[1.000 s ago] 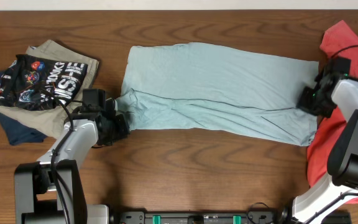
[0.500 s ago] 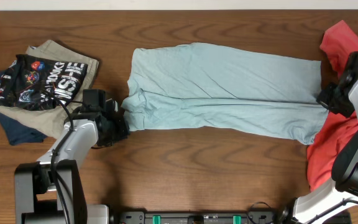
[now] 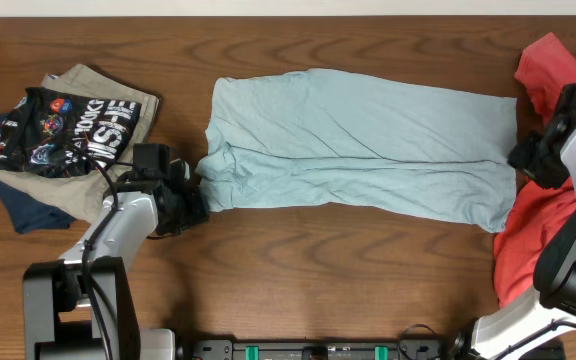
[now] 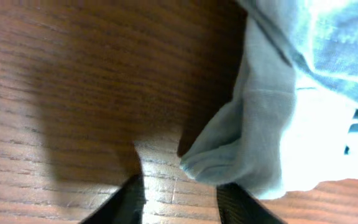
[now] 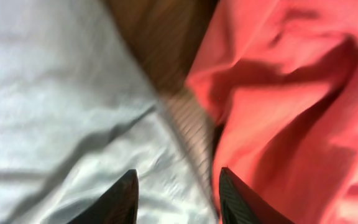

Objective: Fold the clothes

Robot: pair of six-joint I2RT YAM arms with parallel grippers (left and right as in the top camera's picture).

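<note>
Overhead, the wooden table is dark, grained and smooth. The shirt lies flat across its middle as a long band running left to right, nearer the far edge than the near one. It is pale blue, thin and soft. A crease line runs along its length where the near part seems to be doubled over, and the left end is bunched into small puckers.

A limp, rumpled red garment is heaped at the right edge, just beside the shirt's right end. At the left edge sits a stack: a khaki piece, a black printed one on top, and navy cloth beneath.

The left tool sits at the shirt's near-left corner. In its wrist view the fingers are parted, with the thick folded hem just ahead of them and nothing pinched. The right tool hovers above the shirt's right end, also released. Its view is blurred, but the fingers stand apart over blue cloth.

The lengthwise fold looks laid. The next step is likely another lengthwise fold, which calls for a fresh pinch through both layers at both ends of the near edge. The thin cotton could slip or separate.
</note>
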